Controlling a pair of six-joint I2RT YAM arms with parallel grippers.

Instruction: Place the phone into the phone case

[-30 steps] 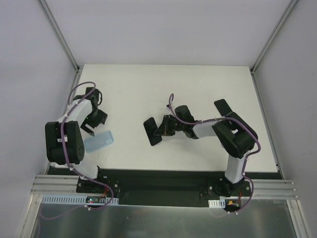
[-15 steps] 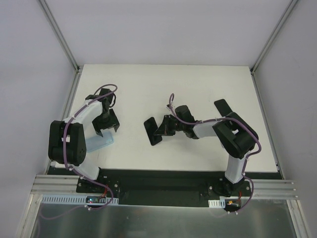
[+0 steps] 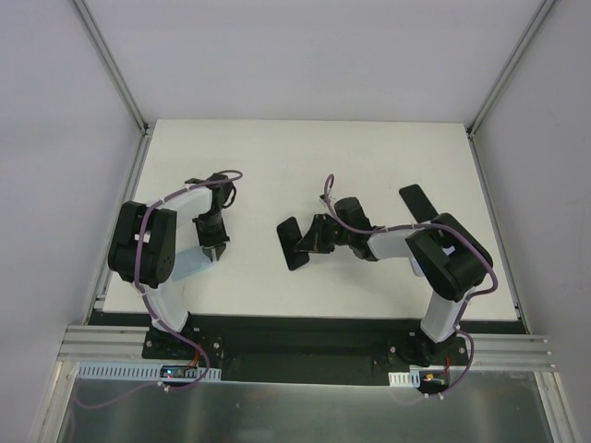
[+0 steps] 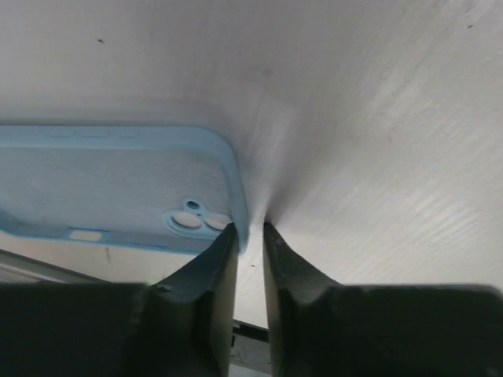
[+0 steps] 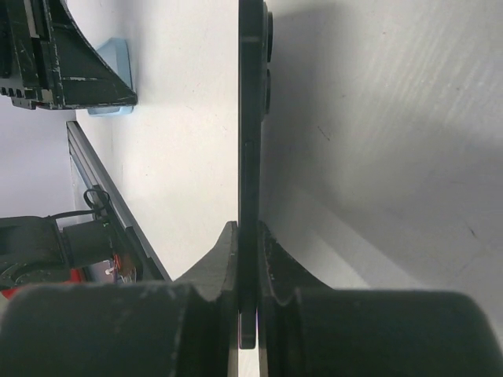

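Note:
The light blue phone case (image 3: 191, 266) lies flat at the table's near left, partly under my left arm. In the left wrist view the phone case (image 4: 118, 181) shows its camera cut-outs, and its right rim sits between my fingertips. My left gripper (image 3: 215, 251) (image 4: 249, 229) is shut on that rim at the corner. The black phone (image 3: 292, 242) is held roughly flat near the table's middle, with my right gripper (image 3: 314, 236) (image 5: 248, 228) shut on it. In the right wrist view the phone (image 5: 250, 118) runs straight up from the jaws, edge-on.
A flat black object (image 3: 416, 201) lies on the white table (image 3: 305, 157) to the right, beside my right arm. The metal rail (image 3: 295, 346) runs along the near edge. The left gripper (image 5: 63, 63) and a bit of the case (image 5: 115, 52) show in the right wrist view.
My left arm swung right and toward the near edge, to the case's right end, and its jaws closed from wide open onto the rim. The right gripper and phone shifted slightly right.

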